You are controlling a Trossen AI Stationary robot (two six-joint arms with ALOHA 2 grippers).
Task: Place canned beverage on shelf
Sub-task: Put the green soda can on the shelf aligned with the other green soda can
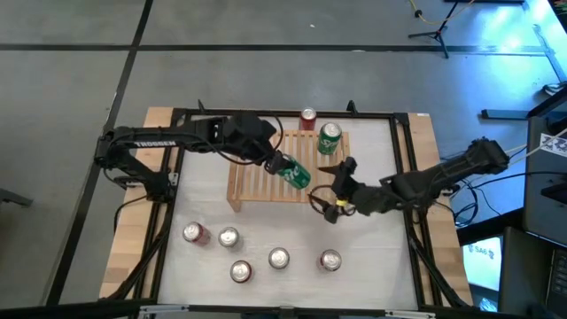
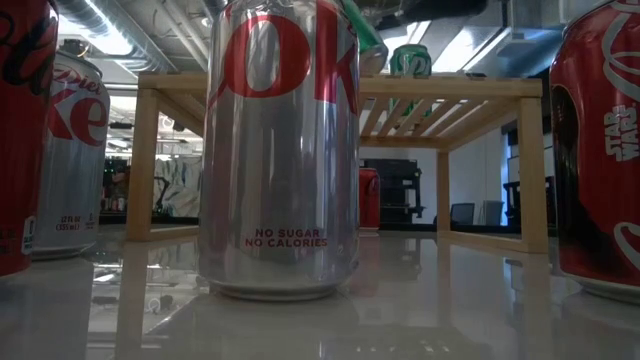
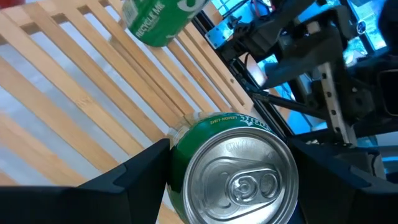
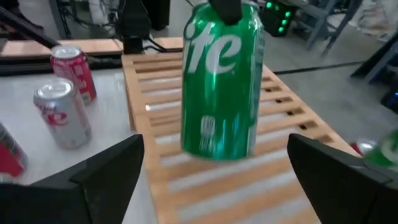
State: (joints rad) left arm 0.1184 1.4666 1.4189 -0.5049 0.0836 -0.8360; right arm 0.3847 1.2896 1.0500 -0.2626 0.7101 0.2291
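Observation:
My left gripper [image 1: 282, 165] is over the light wood shelf [image 1: 257, 182] and is shut on a green can [image 1: 296, 175]. The can also shows in the left wrist view [image 3: 230, 168] and the right wrist view [image 4: 221, 81]. My right gripper [image 1: 332, 186] is at the shelf's right near corner, open and empty. Its fingers [image 4: 106, 174] stand wide on either side of the green can, apart from it. A second green can [image 1: 330, 137] stands on its base on the shelf's far right slats. A red can [image 1: 307, 118] stands on the table behind the shelf. My left gripper pinches the green can's side wall just below the lid [image 3: 180, 149] between its two fingers [image 3: 140, 171]. The fingers come slanting down from the table's left, along the can. The can is tilted, lid toward the gripper, its base [image 4: 217, 149] just above the slats.
Several cans stand on the white table in front of the shelf, red ones [image 1: 195, 233] [image 1: 330, 260] and silver ones [image 1: 229, 237] [image 1: 279, 259]. A dark frame [image 1: 403, 159] edges the table. The shelf's left slats [image 1: 248, 164] are bare.

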